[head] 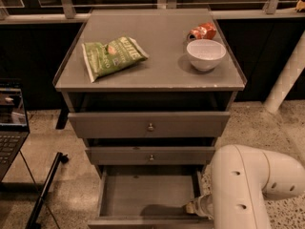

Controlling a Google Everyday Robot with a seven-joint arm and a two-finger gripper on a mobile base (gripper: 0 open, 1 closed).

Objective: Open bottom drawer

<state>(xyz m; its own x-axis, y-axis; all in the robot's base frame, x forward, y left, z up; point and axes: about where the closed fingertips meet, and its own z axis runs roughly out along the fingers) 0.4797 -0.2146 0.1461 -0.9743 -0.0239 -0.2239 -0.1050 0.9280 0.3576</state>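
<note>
Tool (193,207) sits by the pulled-out bottom drawer (143,194), below the table's (157,75) front-right corner; can't tell its grip.

Dim light fell from above on the desk (162,73), leaving my gripper (193,207) shadowed at the front right corner of the bottom drawer (143,194) and the background dark.

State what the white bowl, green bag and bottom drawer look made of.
White bowl: likely glazed ceramic, smooth with soft sheen.
Green bag: plastic film, crinkled and printed.
Bottom drawer: matte grey, painted metal or laminate; unclear.
End effector sits at its front right corner.
</note>
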